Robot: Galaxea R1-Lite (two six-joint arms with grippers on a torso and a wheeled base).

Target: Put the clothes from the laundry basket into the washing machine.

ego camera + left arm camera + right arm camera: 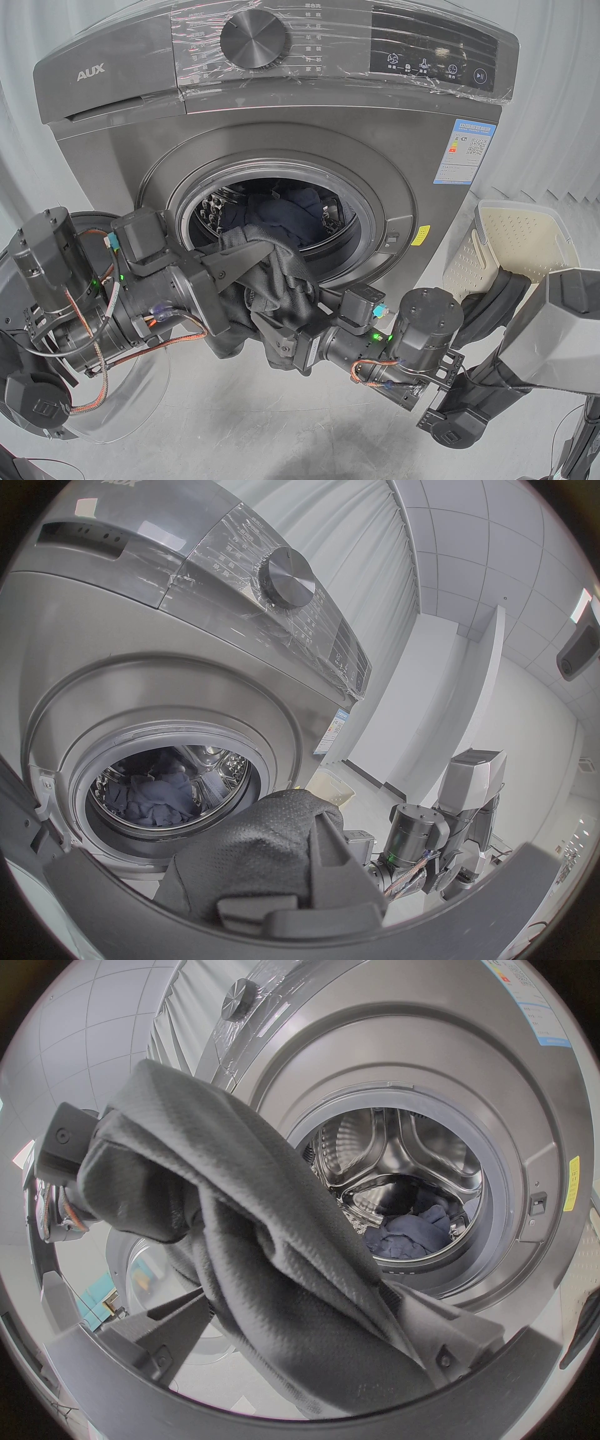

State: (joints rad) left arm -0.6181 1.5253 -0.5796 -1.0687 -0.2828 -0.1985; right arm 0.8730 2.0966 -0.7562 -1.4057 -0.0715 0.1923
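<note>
The grey cloth (pixel 287 278) is soft, light and floppy, so grab a bunched fold. It hangs at 6 o'clock of the washing machine (pixel 400 187) hole, long way 12 to 6. The left tool (pixel 259 253) pinches it tight. The right tool (pixel 269 334) is wide open, with cloth between its fingers.

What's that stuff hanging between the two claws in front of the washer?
A dark grey garment, stretching from the left gripper across the right gripper; the head view shows it best.

Test room — white curtains (pixel 556 125), film-wrapped washing machine (pixel 125 150)
</note>
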